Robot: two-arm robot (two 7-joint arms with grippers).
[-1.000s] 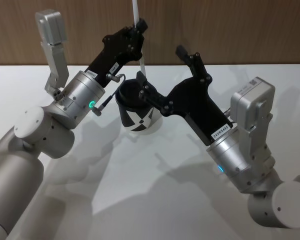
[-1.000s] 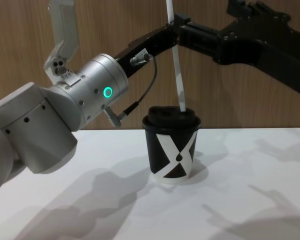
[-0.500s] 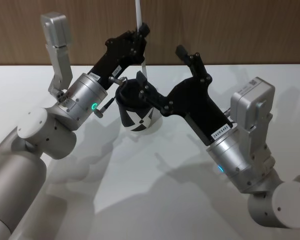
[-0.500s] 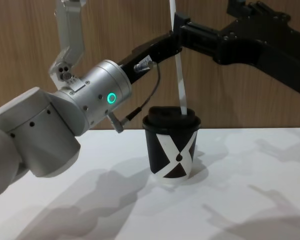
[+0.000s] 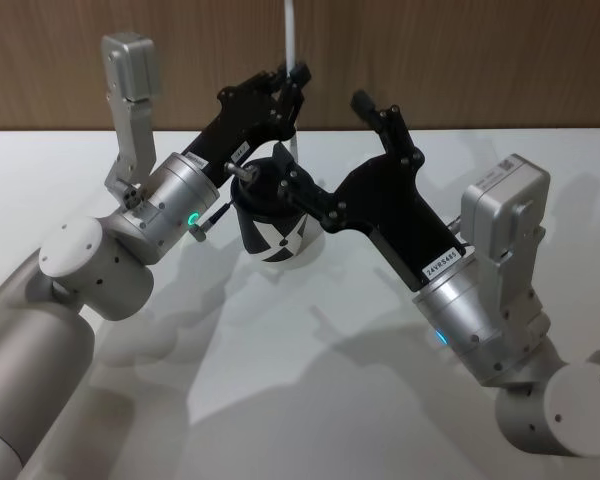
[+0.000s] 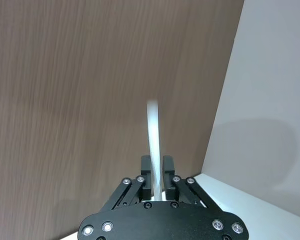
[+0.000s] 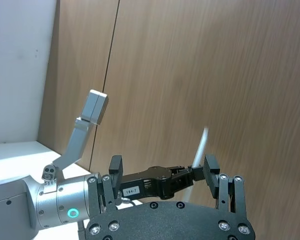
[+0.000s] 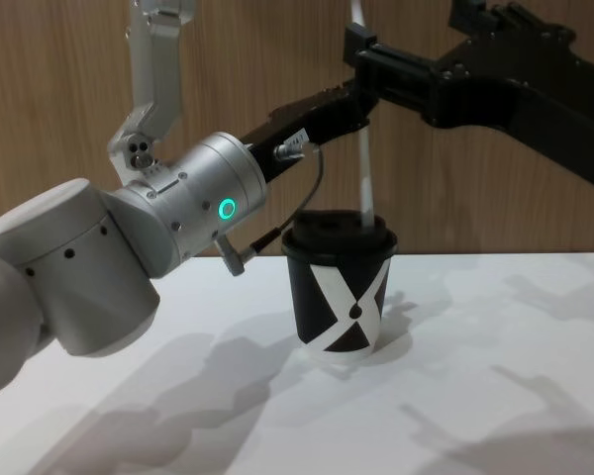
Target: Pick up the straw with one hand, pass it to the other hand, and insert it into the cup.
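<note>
The thin white straw point(image 8: 364, 163) stands nearly upright over the cup point(image 8: 342, 292), a black paper cup with a white X and a domed lid. The straw's lower end meets the lid top; I cannot tell whether it goes in. My left gripper point(image 5: 296, 76), on the silver wrist with the green ring light, is shut on the straw point(image 6: 154, 145) partway up, as the left wrist view shows between its fingers point(image 6: 146, 167). My right gripper point(image 5: 325, 132) hangs open just right of the cup point(image 5: 270, 215), its fingers either side of the left gripper point(image 7: 187, 175).
The cup stands on a white table point(image 5: 280, 380) with open surface in front and to both sides. A brown wood-panel wall point(image 5: 480, 60) runs along the table's back edge.
My left gripper has swung right and its wrist has lowered slightly, bringing the straw more upright over the lid. The right arm and the cup have not moved.
</note>
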